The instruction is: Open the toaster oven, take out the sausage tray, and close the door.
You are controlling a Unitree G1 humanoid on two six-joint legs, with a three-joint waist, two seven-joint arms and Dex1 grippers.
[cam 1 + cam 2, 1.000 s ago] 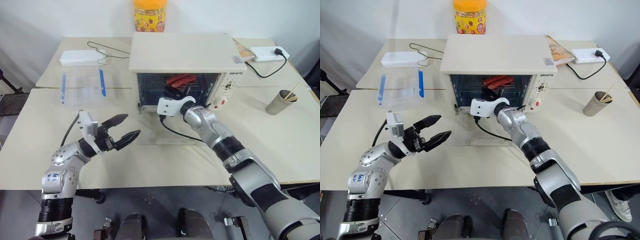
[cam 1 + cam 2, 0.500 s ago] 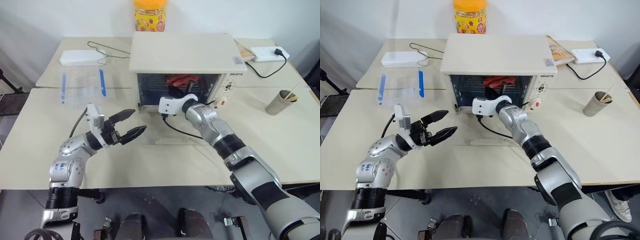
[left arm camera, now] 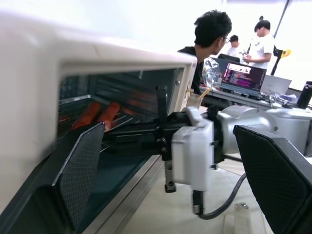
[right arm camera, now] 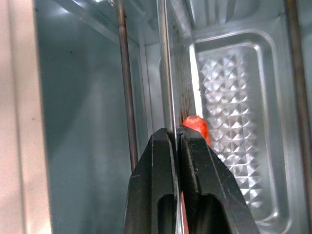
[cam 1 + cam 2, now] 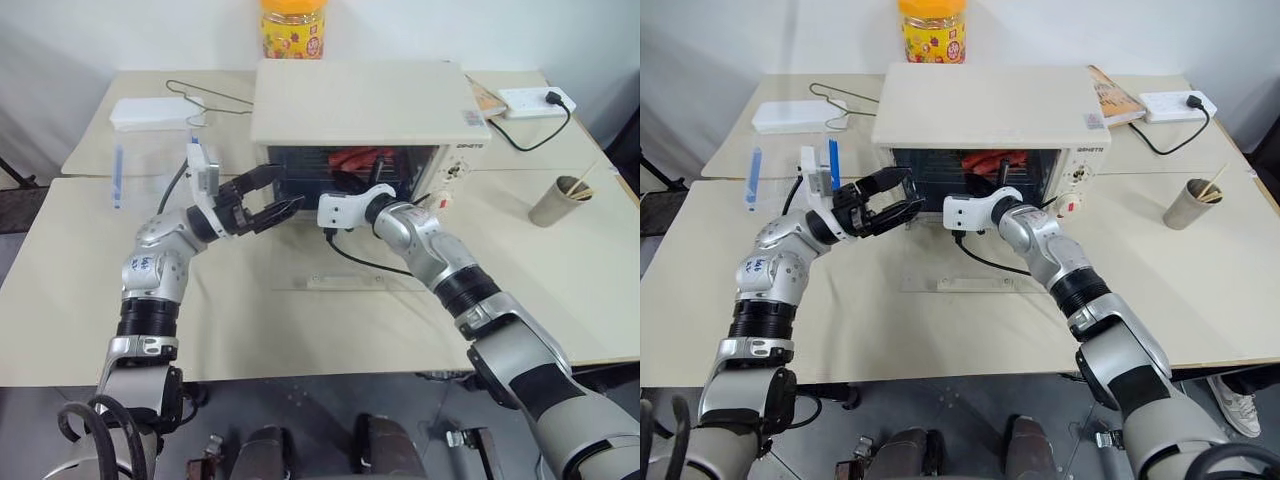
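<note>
1. Shiny metal marks the sausage tray, which sits inside the toaster oven at upper centre of the head views, with red-orange sausages lying on it in the upper part of the cavity.
2. Its thin front edge is pinched between the right gripper's two black fingers, which are pressed together on it; a sausage tip shows just past the fingertips in the right wrist view.
3. The oven's door hangs fully open and lies flat on the table in front of the cavity; its long cream bar handle is at its near edge, just below centre of the frame.
4. The right arm reaches in from the lower right, its white wrist housing at the oven mouth.
5. The left gripper is to the left of the oven opening, at the cavity's left corner, its jaws spread wide with nothing between them.
6. Knobs and a red button are at the oven's right side.
7. A clear plastic box with blue clips stands at the left; a white lid and a wire hanger lie behind it.
8. An orange-lidded jar stands behind the oven, a power strip is at upper right, and a paper cup with sticks is at the right.
</note>
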